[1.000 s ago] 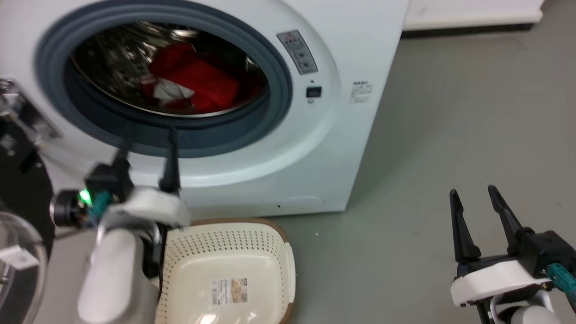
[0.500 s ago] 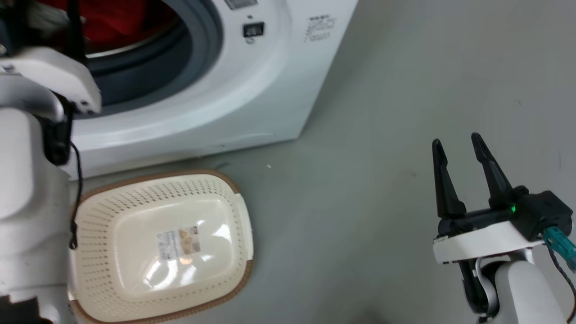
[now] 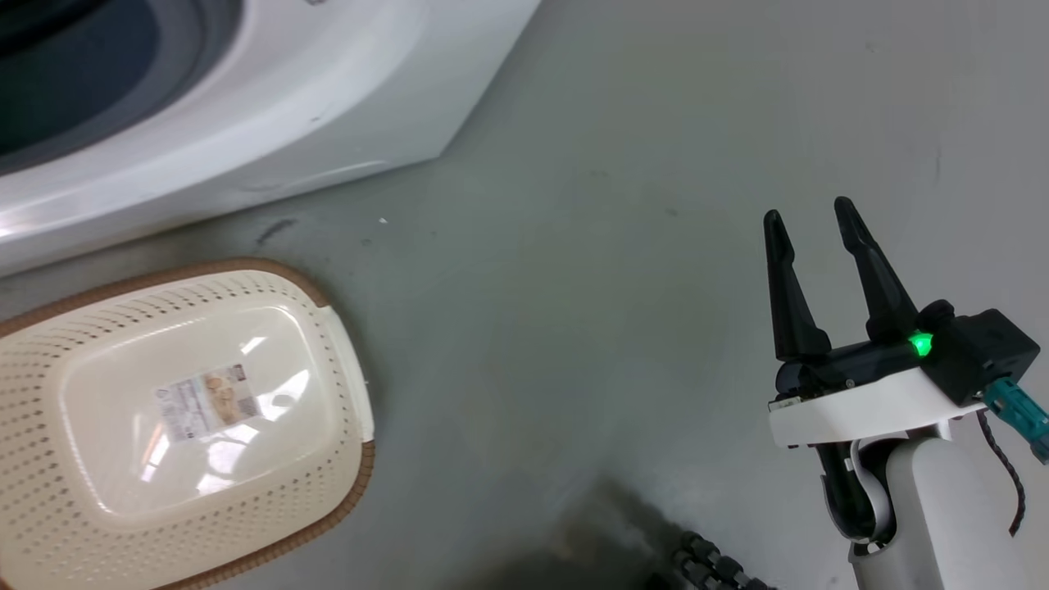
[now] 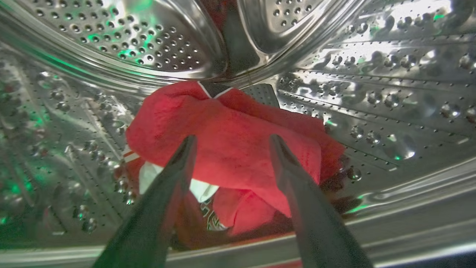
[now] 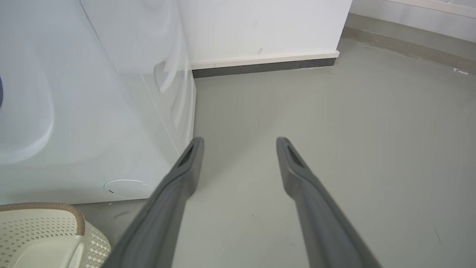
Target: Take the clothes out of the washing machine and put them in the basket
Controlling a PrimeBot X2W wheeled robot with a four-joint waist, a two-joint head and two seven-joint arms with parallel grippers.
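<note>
My left gripper (image 4: 233, 138) is spread, nothing pinched, both fingers reaching into the drum (image 4: 167, 41). Their tips lie over the clothes (image 4: 241, 156) as the left wrist camera sees them; I cannot tell whether they touch the fabric. The clothes sit in a red heap low in the drum, against its back wall. A white piece (image 4: 202, 188) hangs under the heap beside the left finger, and some black-and-white print peeks out near the bottom. Perforated steel curves all around, with green glints on it.

My right gripper (image 3: 808, 208) is spread too and holds nothing. It hangs over bare floor (image 3: 574, 287), well apart from the washer (image 3: 246, 123), with a green light (image 3: 921, 344) lit at its base.

The head camera gives me the washer from outside: its white front, a slice of the dark door seal (image 3: 123, 98) and its lower corner. The basket (image 3: 328, 344) lies on the floor just in front of it, no clothes in it, with the paper label (image 3: 203, 401) on its bottom.

The right wrist camera looks along the right gripper (image 5: 240, 139) past the washer (image 5: 93, 111) to the wall and its skirting (image 5: 260, 59). A corner of the basket (image 5: 48, 223) sits at its lower left, just beside the washer's foot.
</note>
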